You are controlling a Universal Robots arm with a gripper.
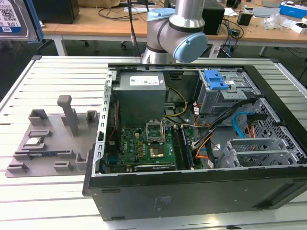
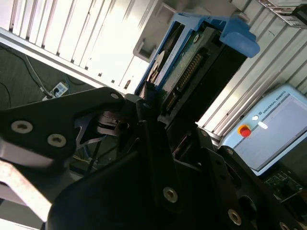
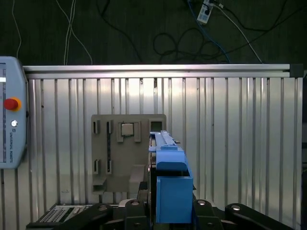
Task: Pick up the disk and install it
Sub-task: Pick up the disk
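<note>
One disk (image 3: 172,189), one computer case (image 1: 192,194), one grey fixture (image 1: 48,146)

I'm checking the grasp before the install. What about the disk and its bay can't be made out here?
- Exterior view: the disk is cut off by the picture's top and left edges.
- First wrist view: edge-on in the gripper, the blue carrier hides the drive's faces.
- Exterior view: the grey cage has its inside covered by its top and blue latch; free slot or not, I cannot tell.
</note>
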